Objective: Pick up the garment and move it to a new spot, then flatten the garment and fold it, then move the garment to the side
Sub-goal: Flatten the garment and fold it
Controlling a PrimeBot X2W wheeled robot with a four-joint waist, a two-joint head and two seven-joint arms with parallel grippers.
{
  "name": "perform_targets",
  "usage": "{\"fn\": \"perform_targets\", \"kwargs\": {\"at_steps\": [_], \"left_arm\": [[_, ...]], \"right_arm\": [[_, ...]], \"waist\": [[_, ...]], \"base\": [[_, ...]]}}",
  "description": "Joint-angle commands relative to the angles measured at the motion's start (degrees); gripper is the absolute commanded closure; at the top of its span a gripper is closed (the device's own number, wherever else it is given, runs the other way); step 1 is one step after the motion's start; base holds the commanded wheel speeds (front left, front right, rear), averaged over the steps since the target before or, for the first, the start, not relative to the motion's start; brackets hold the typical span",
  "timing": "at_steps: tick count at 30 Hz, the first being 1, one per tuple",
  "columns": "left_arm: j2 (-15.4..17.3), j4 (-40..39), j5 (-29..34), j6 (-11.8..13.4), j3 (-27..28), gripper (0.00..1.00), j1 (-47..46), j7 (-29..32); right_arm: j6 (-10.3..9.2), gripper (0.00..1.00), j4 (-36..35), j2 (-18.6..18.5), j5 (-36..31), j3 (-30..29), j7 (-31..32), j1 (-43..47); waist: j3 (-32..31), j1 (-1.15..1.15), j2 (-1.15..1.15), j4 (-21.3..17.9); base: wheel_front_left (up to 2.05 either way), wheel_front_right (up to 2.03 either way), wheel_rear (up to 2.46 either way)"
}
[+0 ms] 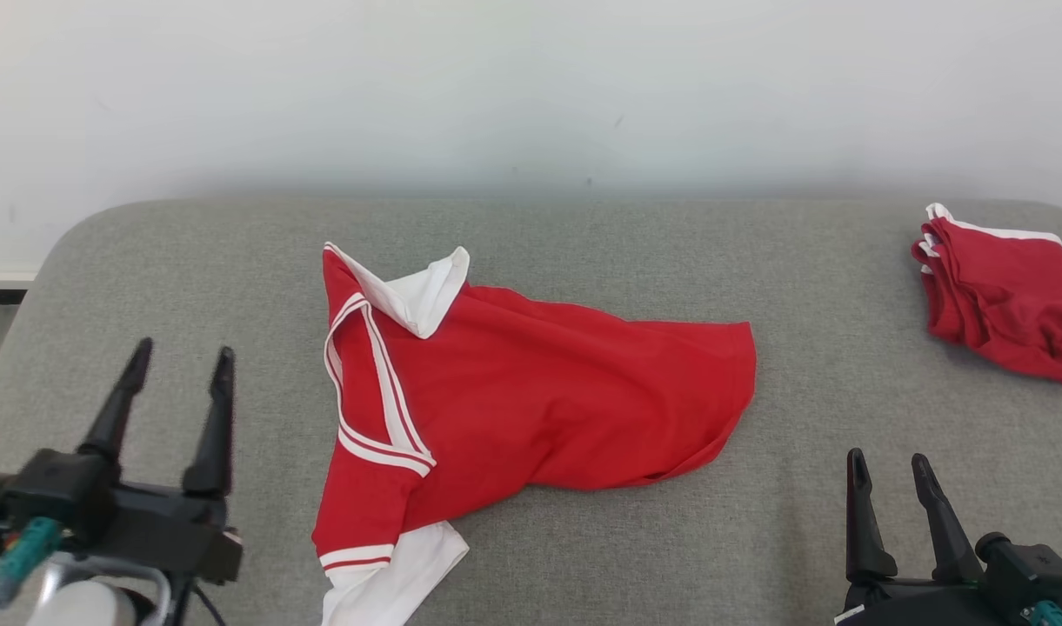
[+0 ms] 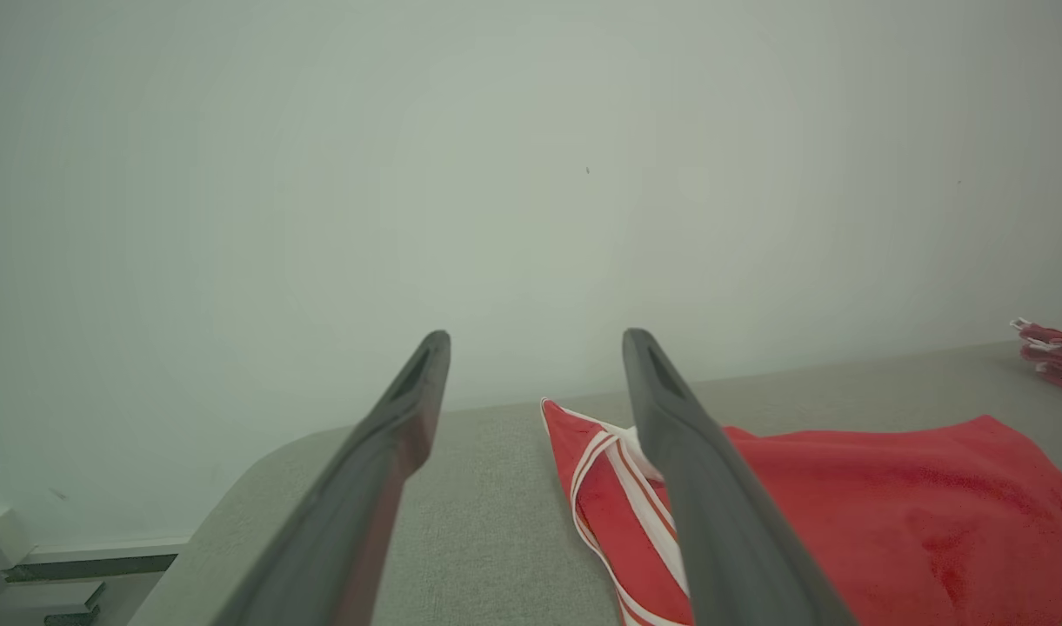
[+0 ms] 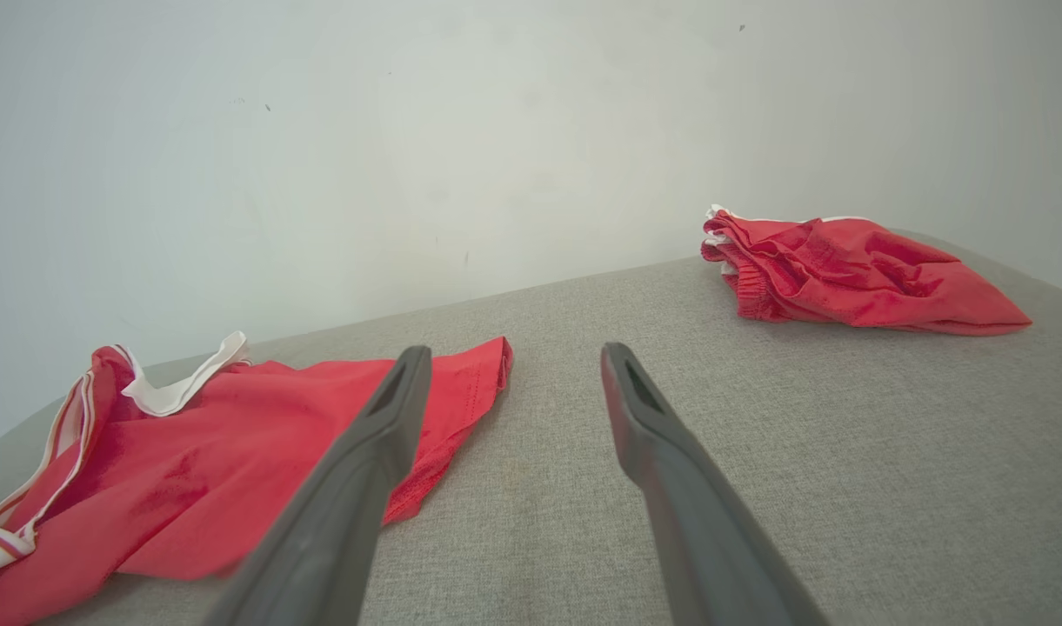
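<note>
The garment (image 1: 531, 391) is a red shirt with a white collar and white-striped sleeves, lying crumpled in the middle of the grey padded table (image 1: 583, 235). In the left wrist view the garment (image 2: 887, 513) lies to the right of the fingers, and in the right wrist view the garment (image 3: 217, 452) lies at the lower left. My left gripper (image 1: 185, 358) hovers open at the lower left, left of the shirt and apart from it. At the lower right my right gripper (image 1: 889, 461) stands open, below the shirt's hem. Neither holds anything.
A second red piece of clothing with white trim (image 1: 1005, 296) lies bunched at the table's far right edge, also seen as the red pile (image 3: 852, 269) and the red pile (image 2: 1052, 352). A pale wall (image 1: 531, 87) rises behind the table. The table's rounded left corner (image 1: 70, 235) is near my left arm.
</note>
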Motion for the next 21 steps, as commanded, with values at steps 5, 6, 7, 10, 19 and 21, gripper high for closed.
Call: {"fn": "perform_targets", "kwargs": {"at_steps": [5,6,7,10,19,21], "left_arm": [[-2.93,0.35,1.83,-1.47,-3.9,0.0,0.2,0.21],[-3.49,0.83,2.21,-1.69,-4.82,0.0,-0.35,0.31],[-3.9,1.53,2.47,-2.09,-5.86,0.0,-0.88,0.54],[-5.26,4.3,4.15,-2.69,-9.14,0.0,-2.07,1.09],[-7.79,16.21,6.78,-3.58,-15.37,0.0,-3.82,2.75],[-8.08,19.2,7.17,-3.63,-16.02,0.0,-4.33,2.88]], "right_arm": [[-0.15,0.0,-0.14,-0.02,-0.21,-0.09,-0.02,0.57],[-0.15,0.0,-0.14,-0.02,-0.27,0.04,-0.02,0.5],[-0.15,0.0,-0.15,-0.01,-0.35,0.18,-0.02,0.38],[-0.15,0.0,-0.07,-0.02,-0.45,0.64,-0.01,-0.02],[-0.15,0.0,-0.24,-0.01,-0.55,0.33,-0.01,0.07],[-0.15,0.0,-0.16,-0.02,-0.64,0.37,0.0,-0.21]], "waist": [[-0.07,0.01,0.01,0.56],[0.01,0.01,0.01,0.46],[0.15,0.01,0.01,0.28],[0.63,0.01,0.01,-0.6],[2.13,0.01,0.01,-3.36],[2.33,0.01,0.01,-3.77]], "base": [[0.0,0.0,0.0],[0.0,0.0,0.0],[0.0,0.0,0.0],[0.0,0.0,0.0],[0.0,0.0,0.0],[0.0,0.0,0.0]]}}
